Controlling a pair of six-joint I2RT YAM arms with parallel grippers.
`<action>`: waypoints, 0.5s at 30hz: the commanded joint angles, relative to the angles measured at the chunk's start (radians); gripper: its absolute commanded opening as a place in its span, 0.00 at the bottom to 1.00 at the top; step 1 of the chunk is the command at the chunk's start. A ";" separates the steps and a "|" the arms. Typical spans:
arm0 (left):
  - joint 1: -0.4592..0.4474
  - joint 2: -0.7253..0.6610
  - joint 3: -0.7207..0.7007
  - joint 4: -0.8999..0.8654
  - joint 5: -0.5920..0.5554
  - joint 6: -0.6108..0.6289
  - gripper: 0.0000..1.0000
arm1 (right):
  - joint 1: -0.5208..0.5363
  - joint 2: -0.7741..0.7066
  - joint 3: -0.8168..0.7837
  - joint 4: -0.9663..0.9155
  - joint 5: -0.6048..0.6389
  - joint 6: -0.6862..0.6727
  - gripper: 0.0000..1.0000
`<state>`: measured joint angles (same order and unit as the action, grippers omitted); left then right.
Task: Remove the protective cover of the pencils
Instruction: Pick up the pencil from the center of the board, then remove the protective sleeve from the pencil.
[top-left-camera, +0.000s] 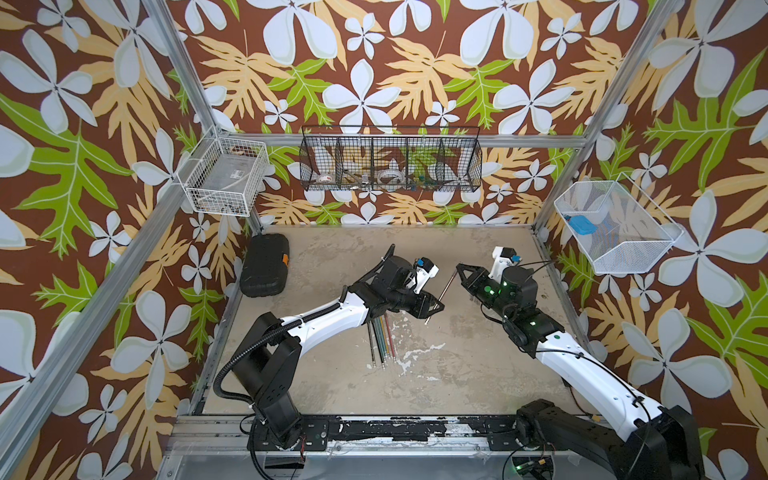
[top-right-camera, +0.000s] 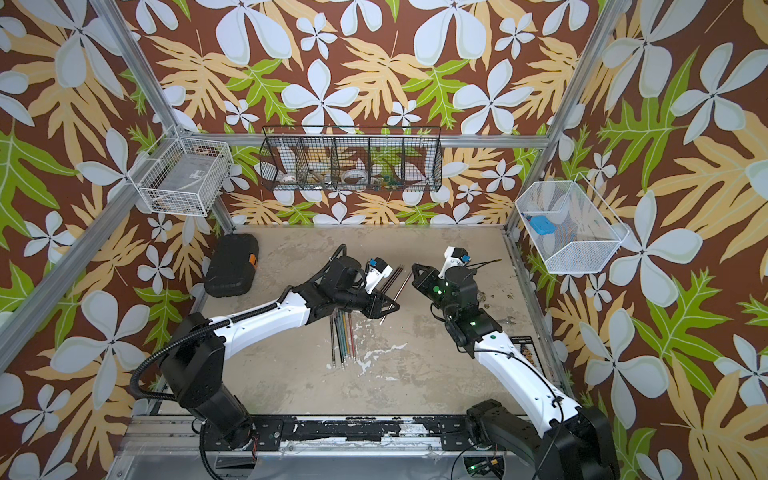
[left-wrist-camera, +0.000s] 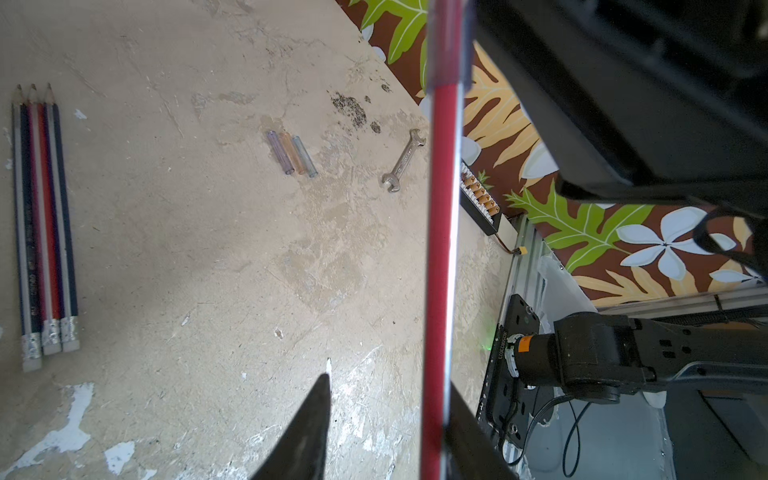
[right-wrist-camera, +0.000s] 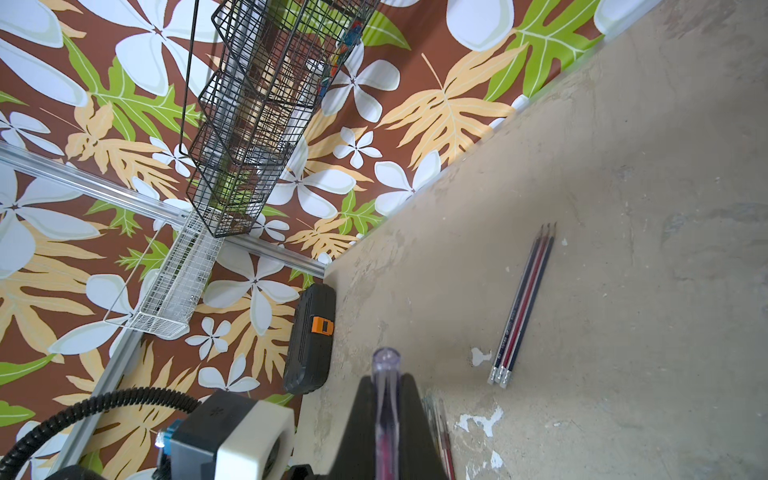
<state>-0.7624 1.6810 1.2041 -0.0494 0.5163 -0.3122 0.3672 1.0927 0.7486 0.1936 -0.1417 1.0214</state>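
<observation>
A red pencil (left-wrist-camera: 442, 249) hangs in the air between my two grippers, seen in both top views (top-left-camera: 444, 289) (top-right-camera: 400, 289). My right gripper (right-wrist-camera: 386, 380) is shut on the clear protective cover (right-wrist-camera: 386, 361) over its point. My left gripper (left-wrist-camera: 388, 382) stands around the pencil's lower part. One finger (left-wrist-camera: 465, 419) lies against the pencil, and the other (left-wrist-camera: 316, 411) stands well apart. Several coloured pencils (top-left-camera: 380, 340) lie on the table under my left arm. Three bare pencils (left-wrist-camera: 43, 224) lie side by side further back (right-wrist-camera: 523, 307).
Three loose clear covers (left-wrist-camera: 293, 153) and a small wrench (left-wrist-camera: 405, 160) lie on the table towards the right wall. A black case (top-left-camera: 266, 266) sits at the back left. Wire baskets (top-left-camera: 390, 166) hang on the walls.
</observation>
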 joint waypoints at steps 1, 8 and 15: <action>-0.002 0.006 0.012 -0.018 0.008 0.008 0.31 | 0.002 0.005 0.009 0.028 -0.010 0.014 0.00; -0.001 0.023 0.030 -0.054 -0.020 0.023 0.00 | -0.002 0.002 0.067 -0.106 0.036 -0.079 0.04; -0.003 0.078 0.101 -0.188 -0.114 0.093 0.00 | -0.133 0.065 0.216 -0.359 -0.149 -0.363 0.56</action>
<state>-0.7647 1.7458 1.2823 -0.1585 0.4519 -0.2577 0.2863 1.1511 0.9592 -0.0536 -0.1520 0.8005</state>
